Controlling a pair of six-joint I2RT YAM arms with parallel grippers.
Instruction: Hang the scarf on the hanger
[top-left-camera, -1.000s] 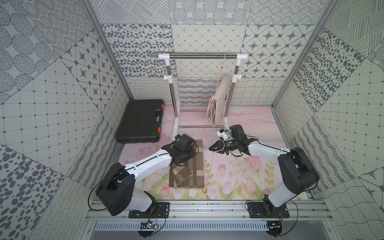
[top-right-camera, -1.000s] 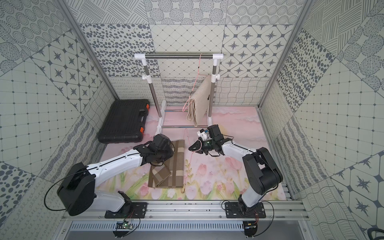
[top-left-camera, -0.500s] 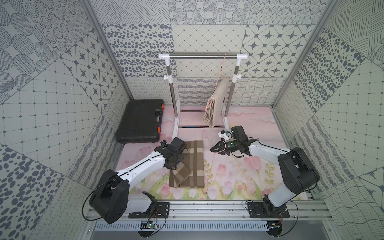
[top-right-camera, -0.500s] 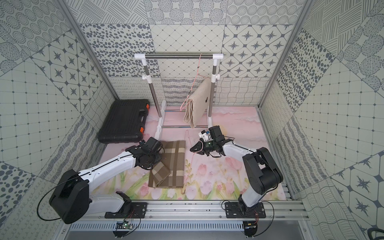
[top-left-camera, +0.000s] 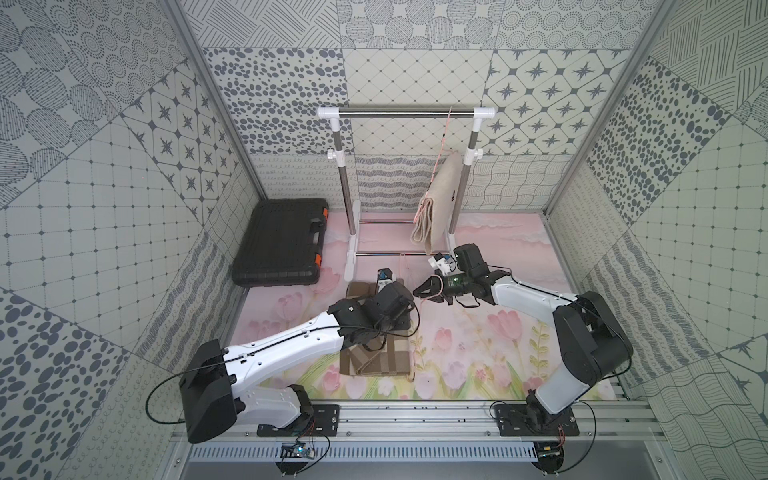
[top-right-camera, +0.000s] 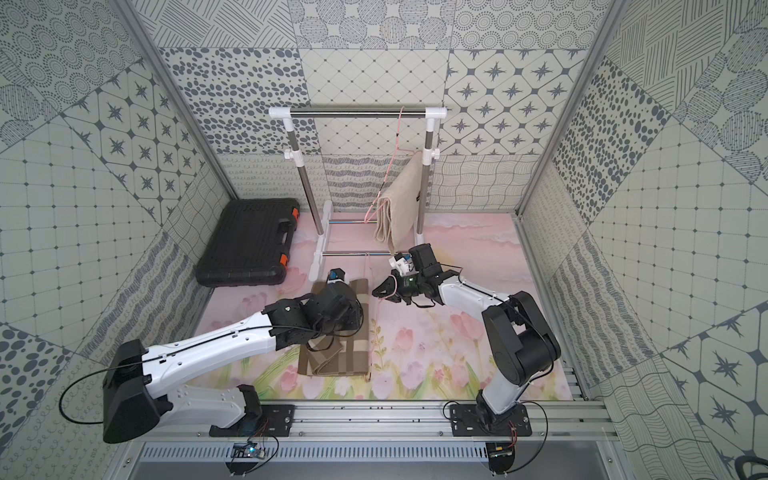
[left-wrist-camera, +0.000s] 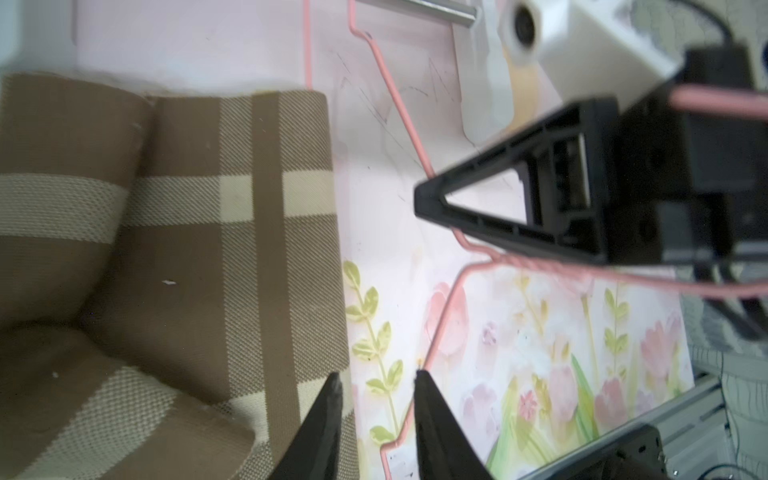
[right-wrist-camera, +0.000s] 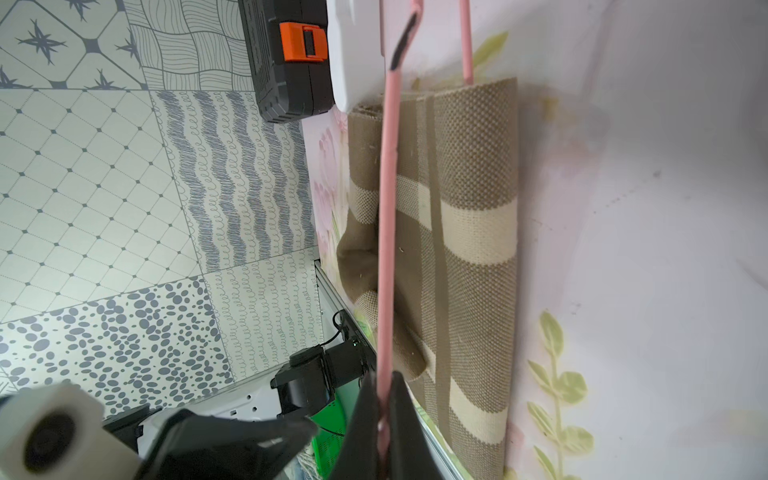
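- Left end effector (left-wrist-camera: 378, 376) is swinging back over the scarf (top-left-camera: 376, 361), jaws narrowly apart, empty.
- Scarf is lying lower centre on the surface (top-left-camera: 478, 353), half hiding beneath the left arm (top-left-camera: 291, 345).
- Right end effector (right-wrist-camera: 384, 384) is clamping the pink hanger (right-wrist-camera: 388, 208), faint in both top views.

The left gripper (left-wrist-camera: 377, 374) has swung back toward frame centre over the plaid scarf (top-left-camera: 388, 359). Its jaws have widened slightly.
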